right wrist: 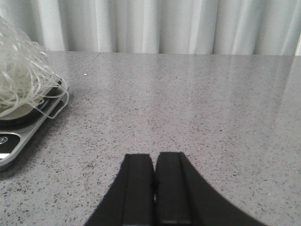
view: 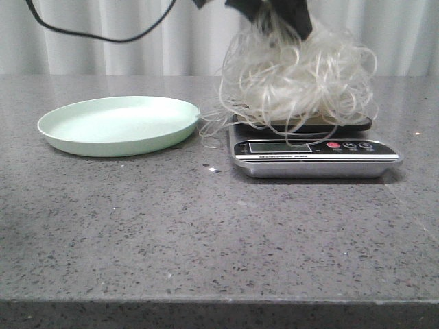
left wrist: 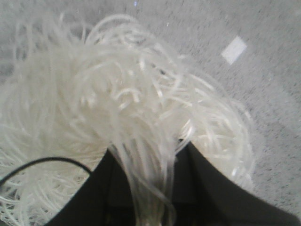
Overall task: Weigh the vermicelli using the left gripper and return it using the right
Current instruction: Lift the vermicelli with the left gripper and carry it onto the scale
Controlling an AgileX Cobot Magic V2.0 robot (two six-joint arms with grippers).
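The vermicelli (view: 296, 79), a fluffy heap of thin white strands, rests on the pan of the kitchen scale (view: 315, 155) right of centre. My left gripper (view: 274, 12) comes down from above, shut on the top of the heap. In the left wrist view the black fingers (left wrist: 106, 188) pinch a bundle of strands between them, and the vermicelli (left wrist: 94, 103) fills most of that view. My right gripper (right wrist: 154, 162) is shut and empty, low over the table to the right of the scale (right wrist: 14, 146). The vermicelli (right wrist: 19, 70) shows at the edge of that view.
An empty pale green plate (view: 118, 125) lies left of the scale, with loose strands reaching toward its rim. A black cable (view: 96, 35) hangs at the upper left. A white curtain closes off the far edge of the grey speckled table (view: 206, 233).
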